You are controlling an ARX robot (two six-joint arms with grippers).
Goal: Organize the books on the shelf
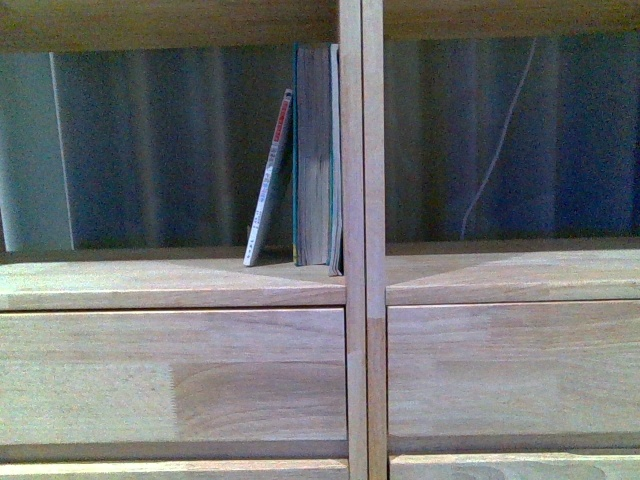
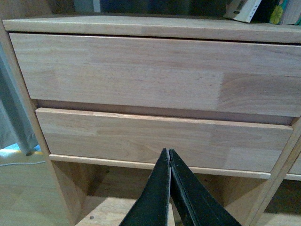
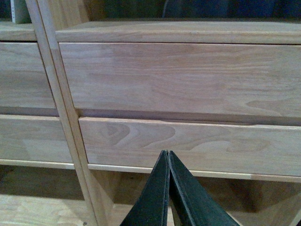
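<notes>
my left end effector (image 2: 169, 157) pressed closed, holding nothing | my right end effector (image 3: 168, 157) likewise, both facing drawer fronts (image 2: 155, 75) | shelf (image 1: 355, 260): thick teal book (image 1: 315, 155) upright against divider, thin paperback (image 1: 270, 180) leaning on it | dim curtain (image 1: 150, 150) behind

shelf (image 1: 352, 150): cut off every side | thin book (image 1: 270, 180) title: too small

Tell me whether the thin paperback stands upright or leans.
Leaning. The thin paperback tilts, its top resting against the upright teal book, its foot set apart.
</notes>
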